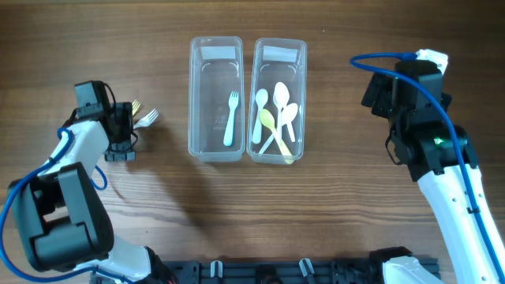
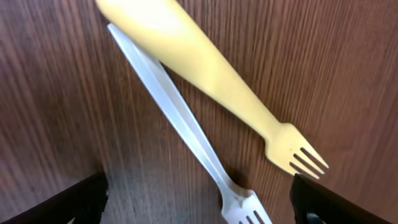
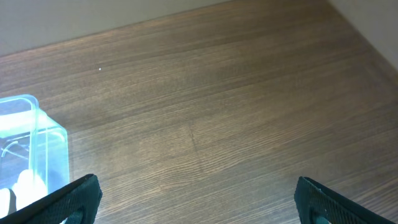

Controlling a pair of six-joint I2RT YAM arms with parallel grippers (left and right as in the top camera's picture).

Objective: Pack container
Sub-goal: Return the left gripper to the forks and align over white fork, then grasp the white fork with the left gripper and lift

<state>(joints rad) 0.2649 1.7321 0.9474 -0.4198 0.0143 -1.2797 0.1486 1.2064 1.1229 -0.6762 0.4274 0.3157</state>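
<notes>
In the middle of the overhead frame stood two clear tubs side by side: the left tub [image 1: 215, 99] held one pale fork [image 1: 230, 120], and the right tub [image 1: 279, 100] held several white and yellow spoons [image 1: 278, 118]. So the sorting looked well along. Two forks remained out on the table [image 1: 331, 213] at centre left, a yellow fork [image 2: 217, 81] and a white fork [image 2: 186, 134], lying crossed and touching. The left claw [image 1: 120, 136] hung right over them, fingers spread wide on either side, gripping nothing. The right claw [image 3: 199, 205], at the right of the frame, was likewise spread and empty above bare wood. Open table lay between the forks and the left tub, so the carry looked unobstructed.
</notes>
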